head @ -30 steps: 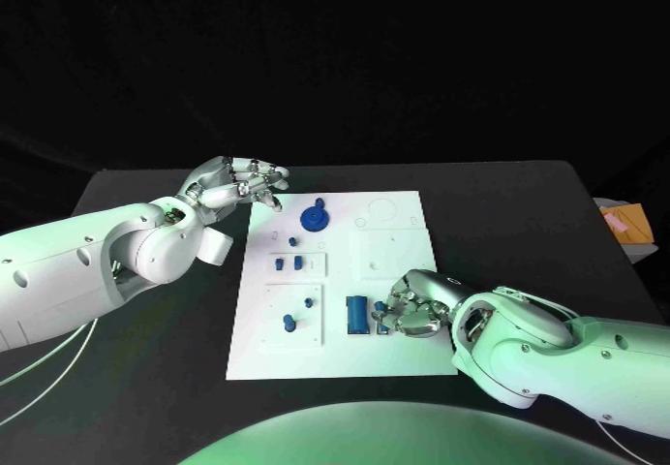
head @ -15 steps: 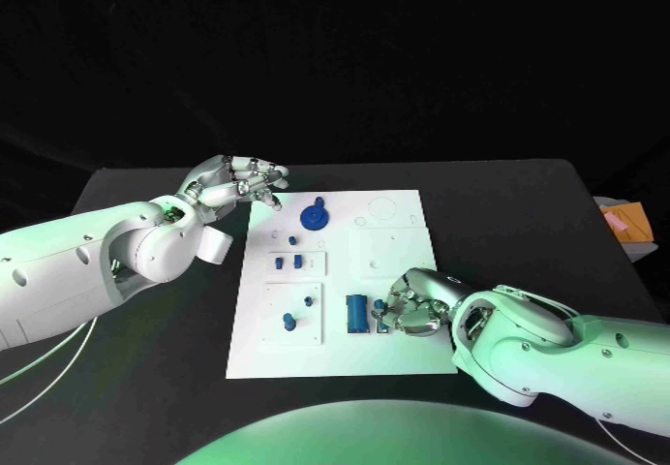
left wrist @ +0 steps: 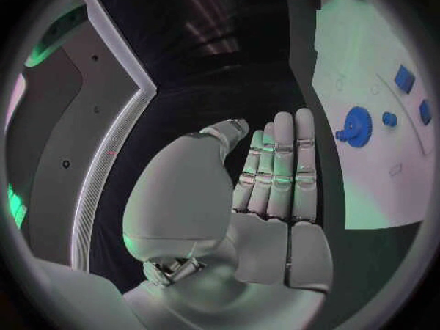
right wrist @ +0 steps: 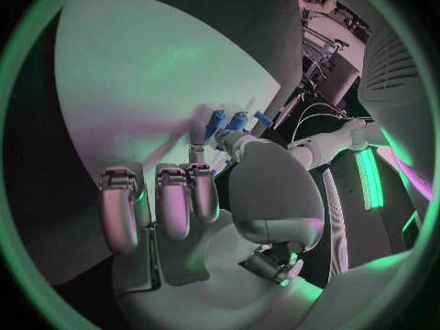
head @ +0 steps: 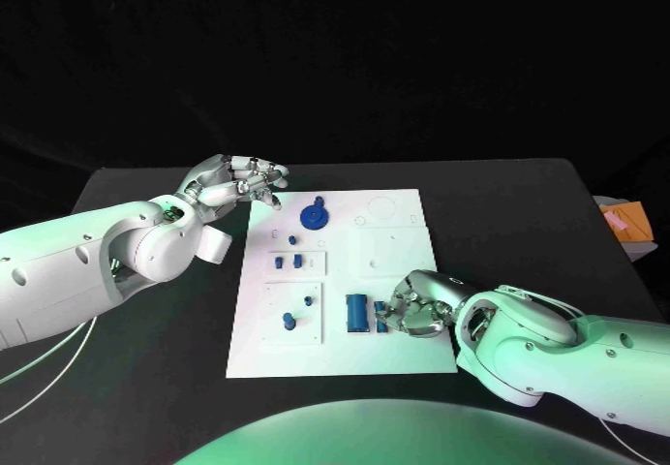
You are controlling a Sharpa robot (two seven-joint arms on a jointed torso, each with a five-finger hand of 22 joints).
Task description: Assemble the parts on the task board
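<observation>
Hardly anything moved: right hand [head: 414, 312] only edged along, fingers curled by the blue parts [head: 359, 313], grasp unclear, while left hand [head: 234, 180] hovered, fingers together, so assembly stalled

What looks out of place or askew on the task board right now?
Nothing stands out. The task board lies flat on the black table, with the blue gear and the small blue parts sitting on it. The right robot hand rests at the board's near right; the left robot hand sits off its far left corner.
</observation>
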